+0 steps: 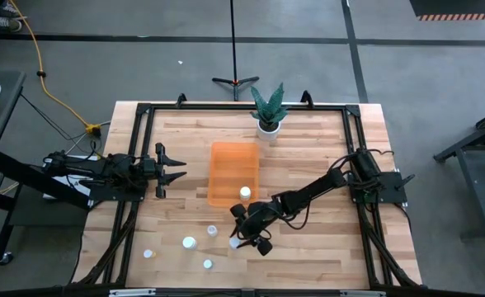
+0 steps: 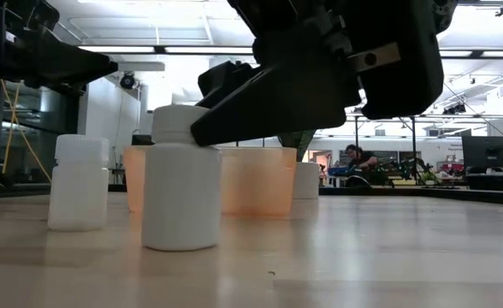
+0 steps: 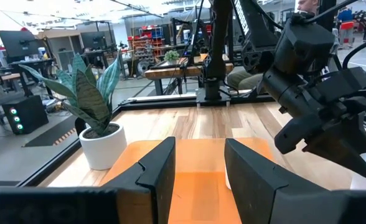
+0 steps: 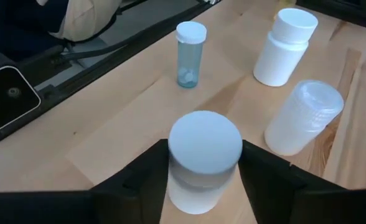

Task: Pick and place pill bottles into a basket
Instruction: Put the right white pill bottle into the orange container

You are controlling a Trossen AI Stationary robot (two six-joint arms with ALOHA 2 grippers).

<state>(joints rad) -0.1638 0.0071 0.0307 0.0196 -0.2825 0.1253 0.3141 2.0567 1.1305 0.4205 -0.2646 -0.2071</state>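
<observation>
The left gripper (image 1: 179,170) waits open, left of the see-through orange plastic basket (image 1: 226,161). Near the basket, the right gripper (image 4: 205,171) is open around a small white bottle (image 4: 205,158) standing on the wooden counter (image 1: 308,148). A crooked squeeze could tip it.

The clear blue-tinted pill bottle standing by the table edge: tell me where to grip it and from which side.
Grip the clear bottle on its straight body just below the white cap, coming down from above. It stands upright, apart from the other bottles, so fingers can probably close on either side. The cap is wider, which should stop it slipping.
</observation>
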